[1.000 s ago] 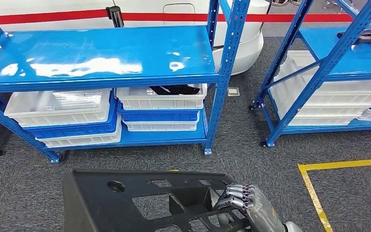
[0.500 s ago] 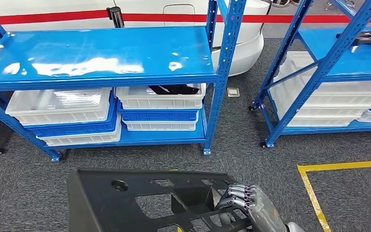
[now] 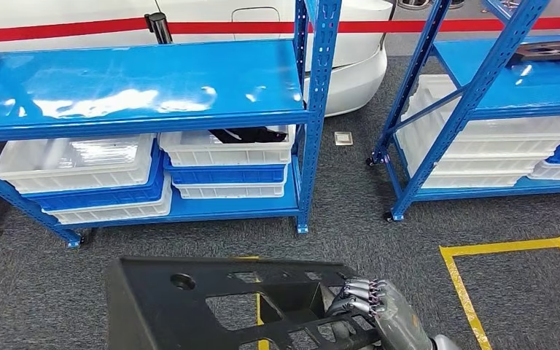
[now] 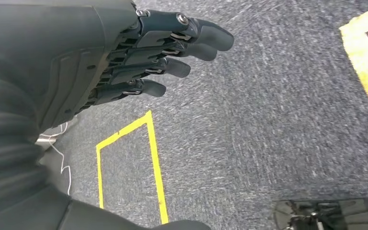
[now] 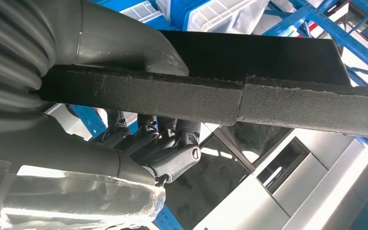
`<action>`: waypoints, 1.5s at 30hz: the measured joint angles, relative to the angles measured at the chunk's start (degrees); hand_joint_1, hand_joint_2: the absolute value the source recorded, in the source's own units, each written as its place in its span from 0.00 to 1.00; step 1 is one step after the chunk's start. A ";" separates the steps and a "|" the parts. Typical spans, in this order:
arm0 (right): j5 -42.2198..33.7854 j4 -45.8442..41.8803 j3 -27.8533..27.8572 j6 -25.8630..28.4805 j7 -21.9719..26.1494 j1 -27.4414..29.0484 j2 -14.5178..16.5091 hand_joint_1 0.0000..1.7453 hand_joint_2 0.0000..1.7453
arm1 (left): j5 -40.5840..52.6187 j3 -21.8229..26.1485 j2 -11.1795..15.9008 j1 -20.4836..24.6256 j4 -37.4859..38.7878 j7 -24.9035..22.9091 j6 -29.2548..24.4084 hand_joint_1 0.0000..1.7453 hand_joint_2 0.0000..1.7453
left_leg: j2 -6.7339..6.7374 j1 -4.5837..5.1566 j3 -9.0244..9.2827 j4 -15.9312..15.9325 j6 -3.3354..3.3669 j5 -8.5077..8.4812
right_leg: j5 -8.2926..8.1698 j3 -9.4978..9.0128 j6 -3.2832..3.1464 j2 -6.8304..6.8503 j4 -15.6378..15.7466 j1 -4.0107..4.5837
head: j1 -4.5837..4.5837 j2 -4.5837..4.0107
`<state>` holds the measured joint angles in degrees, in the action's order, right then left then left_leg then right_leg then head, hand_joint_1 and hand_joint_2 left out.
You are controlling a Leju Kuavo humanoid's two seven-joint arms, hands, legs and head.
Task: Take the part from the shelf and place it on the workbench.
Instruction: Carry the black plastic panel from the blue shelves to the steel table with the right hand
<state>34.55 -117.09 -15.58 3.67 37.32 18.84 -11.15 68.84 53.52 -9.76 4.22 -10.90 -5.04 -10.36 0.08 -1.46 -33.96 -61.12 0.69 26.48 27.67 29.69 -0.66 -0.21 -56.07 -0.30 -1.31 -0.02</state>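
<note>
Part [image 3: 211, 306]: black rigid plastic panel, angular cutouts; right robot hand [image 3: 368, 306] grips its edge.

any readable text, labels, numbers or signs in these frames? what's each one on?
None readable.
White bins on the blue shelf: no visible labels.
Black part held by the right hand: no markings that show.
Small plate on the carpet: too small to read.
Yellow floor tape: plain lines, no text.

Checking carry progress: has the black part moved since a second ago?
Yes. Against the blue shelf post, the black part in the right hand has gone rightward; the whole view shifted, so the robot turned with it.
</note>
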 joint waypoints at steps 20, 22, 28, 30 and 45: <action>1.84 0.00 -0.14 0.67 -0.10 -0.15 0.53 1.00 1.00 | 0.06 0.01 -0.35 0.14 -0.01 0.40 0.02 0.00 1.00 | 0.37 0.46 -0.25 3.80 -0.69 -3.36 | -0.35 -0.45 1.16 0.30 1.15 -0.93 | 0.02 0.00; 1.92 0.00 -0.14 0.69 -0.11 -0.15 0.74 1.00 1.00 | 0.05 0.01 -0.29 0.12 -0.01 0.40 0.03 0.00 1.00 | 0.25 0.17 -1.72 0.09 -1.18 0.20 | -1.38 0.05 0.09 0.44 1.33 -1.54 | -0.11 -0.01; 2.02 0.04 -0.17 0.70 -0.12 -0.11 1.09 1.00 1.00 | 0.07 0.02 -0.22 0.13 -0.01 0.40 0.04 0.00 1.00 | 0.11 -0.28 -0.57 -7.73 -2.08 6.38 | -3.62 3.33 0.04 0.49 0.55 -1.15 | -0.25 0.00; 2.15 0.02 -0.16 0.74 -0.20 -0.09 1.13 1.00 1.00 | 0.07 0.02 -0.40 0.29 0.00 0.44 0.07 0.00 1.00 | -0.04 -0.62 4.60 0.11 -2.62 4.50 | -3.71 4.40 0.34 0.43 -0.44 -0.80 | -0.31 0.00; 3.19 -0.79 -0.39 2.16 -1.44 0.27 1.26 1.00 1.00 | 1.62 -0.02 -0.33 0.69 -0.20 0.87 0.63 0.00 1.00 | 0.54 0.04 1.18 4.25 1.11 -2.03 | 3.59 5.81 2.87 0.31 -11.68 -1.41 | 1.37 -0.01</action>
<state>37.74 -117.87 -15.98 5.83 35.88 19.10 -9.90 70.46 53.50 -10.09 4.91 -11.10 -4.16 -9.73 0.61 -1.42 -32.79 -56.87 1.80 24.45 31.26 35.49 2.22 0.09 -67.75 -1.71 0.05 -0.02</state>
